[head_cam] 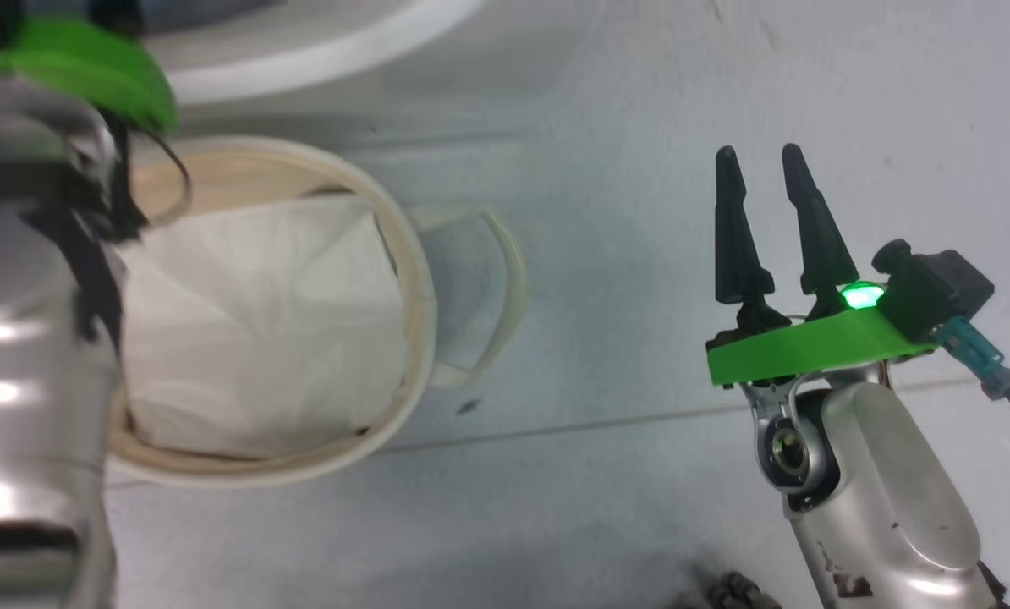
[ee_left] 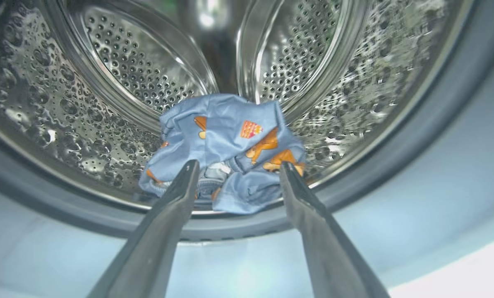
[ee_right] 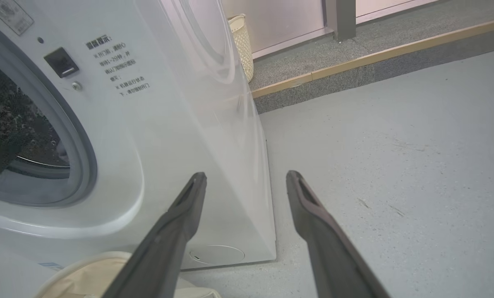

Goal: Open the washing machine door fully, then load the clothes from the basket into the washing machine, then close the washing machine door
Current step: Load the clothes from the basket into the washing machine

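Inside, the washing machine's (ee_right: 168, 124) metal drum (ee_left: 127, 74) holds the clothes (ee_left: 230, 140), a crumpled blue piece with orange spots at its front lip. The basket (head_cam: 412, 279) holds a white liner sheet (head_cam: 260, 321). The left fingers (ee_left: 176, 194) stand spread, released, just before the clothes. The right fingers (ee_right: 185, 207) gape empty above the floor (ee_right: 396, 165).

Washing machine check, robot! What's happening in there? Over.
Left gripper open at the drum, blue clothes lying inside. Right gripper open, empty. Basket holds a white sheet. Nothing blocking.

grey floor (ee_right: 396, 145), wood-edged raised step (ee_right: 354, 49), pale woven bin (ee_right: 242, 41) by a pinkish wall (ee_right: 280, 20), creased white liner sheet (head_cam: 260, 321)
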